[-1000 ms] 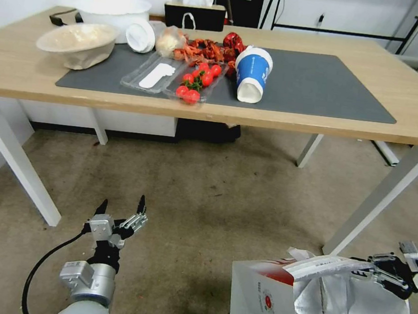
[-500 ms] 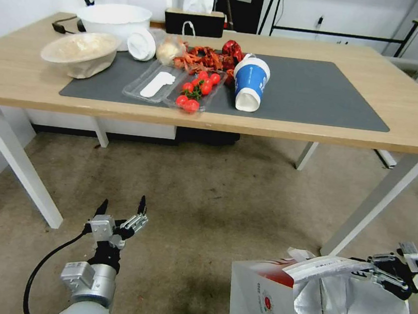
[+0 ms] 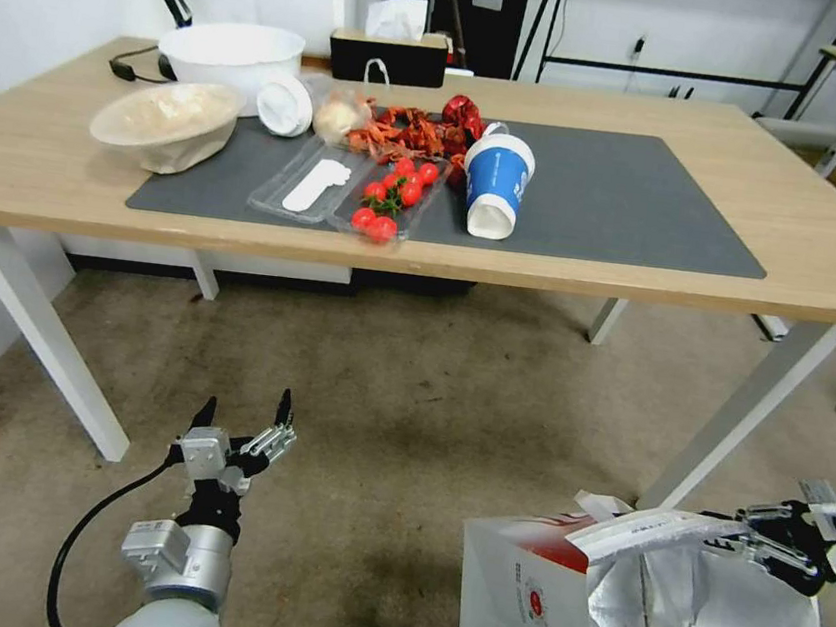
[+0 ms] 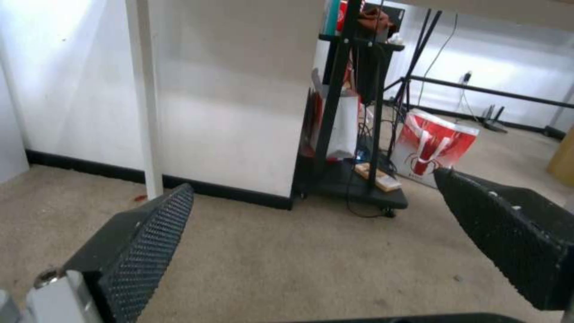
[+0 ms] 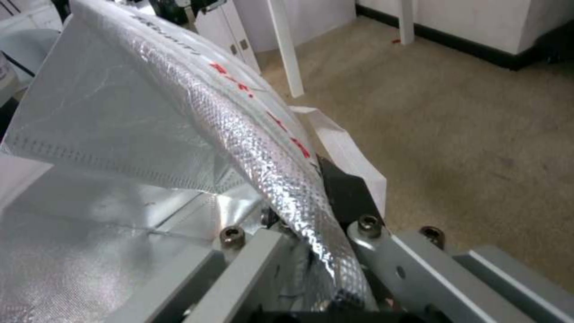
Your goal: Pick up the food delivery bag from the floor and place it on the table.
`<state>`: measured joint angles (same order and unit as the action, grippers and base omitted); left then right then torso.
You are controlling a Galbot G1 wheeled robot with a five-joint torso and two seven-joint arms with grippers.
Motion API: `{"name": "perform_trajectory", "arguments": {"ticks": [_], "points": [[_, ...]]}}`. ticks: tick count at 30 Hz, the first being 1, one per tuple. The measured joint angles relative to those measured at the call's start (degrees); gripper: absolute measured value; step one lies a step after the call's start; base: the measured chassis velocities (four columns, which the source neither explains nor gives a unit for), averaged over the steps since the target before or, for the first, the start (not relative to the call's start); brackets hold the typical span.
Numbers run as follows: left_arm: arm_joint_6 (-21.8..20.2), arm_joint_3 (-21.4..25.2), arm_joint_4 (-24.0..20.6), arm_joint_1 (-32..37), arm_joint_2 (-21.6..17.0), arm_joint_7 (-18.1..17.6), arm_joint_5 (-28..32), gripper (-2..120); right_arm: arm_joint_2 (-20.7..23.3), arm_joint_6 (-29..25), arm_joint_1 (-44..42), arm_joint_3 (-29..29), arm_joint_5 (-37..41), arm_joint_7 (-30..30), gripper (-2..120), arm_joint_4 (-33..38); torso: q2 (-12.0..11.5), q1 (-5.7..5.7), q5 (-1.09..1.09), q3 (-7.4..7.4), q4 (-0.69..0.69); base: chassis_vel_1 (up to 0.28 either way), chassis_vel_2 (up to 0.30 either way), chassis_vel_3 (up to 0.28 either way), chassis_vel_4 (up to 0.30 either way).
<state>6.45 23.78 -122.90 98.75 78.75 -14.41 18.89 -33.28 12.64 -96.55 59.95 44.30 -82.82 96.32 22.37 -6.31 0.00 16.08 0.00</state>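
Note:
The food delivery bag [image 3: 545, 610], white with a red panel and silver foil lining, hangs at the lower right of the head view, over the floor [image 3: 408, 403]. My right gripper [image 3: 749, 543] is shut on the bag's top edge; the right wrist view shows the foil flap [image 5: 281, 179] pinched between the jaws. My left gripper [image 3: 244, 412] stands open low on the left, with nothing between its textured pads [image 4: 150, 237]. The table [image 3: 824, 279] with its dark grey mat [image 3: 633, 197] stretches across ahead.
On the mat's left half lie a blue-and-white paper cup [image 3: 496, 184], a tray of cherry tomatoes [image 3: 391, 195], crayfish [image 3: 409, 131], bowls [image 3: 166, 121] and lids. White table legs [image 3: 743, 416] stand close to the bag. A black rack [image 4: 353, 134] and a red bag [image 4: 433, 148] sit behind.
The whole head view has shifted: the table now sits lower and looks a little smaller in the picture, so the camera moved. Both grippers and the bag keep their places in the frame.

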Motion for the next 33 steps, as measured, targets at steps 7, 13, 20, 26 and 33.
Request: {"name": "perform_trajectory", "arguments": {"ticks": [7,13,20,26,33], "points": [[0.0,-0.1,0.0,0.0,0.0,0.0,-0.1,100,0.1,0.0,0.0,0.0,0.1,0.0,0,-0.2,1.5,-0.51,0.0,0.97,0.0,0.0,0.0,0.0,0.0],[0.0,-0.1,0.0,0.1,-0.1,-0.1,0.1,100,0.2,0.0,0.0,0.0,0.1,0.0,0,-0.4,2.8,-1.0,0.0,1.82,0.0,0.0,0.0,0.0,0.0],[0.0,-0.1,-0.2,0.1,-0.1,-0.1,0.1,100,0.3,0.0,-0.1,0.0,0.1,0.0,0,-0.3,4.7,-1.64,0.0,3.02,0.0,0.0,0.0,0.0,0.0],[0.0,-0.1,-0.3,0.2,-0.1,-0.2,0.1,100,0.4,0.0,-0.3,0.2,0.1,0.1,0,0.0,5.8,-2.04,0.0,3.76,0.0,0.0,0.0,0.0,0.0],[0.0,-0.1,-0.5,0.2,-0.1,-0.2,0.1,100,0.9,0.0,-0.7,0.2,0.2,0.2,0,0.2,7.4,-2.68,0.0,4.76,0.0,0.0,0.0,0.0,0.0]]}}
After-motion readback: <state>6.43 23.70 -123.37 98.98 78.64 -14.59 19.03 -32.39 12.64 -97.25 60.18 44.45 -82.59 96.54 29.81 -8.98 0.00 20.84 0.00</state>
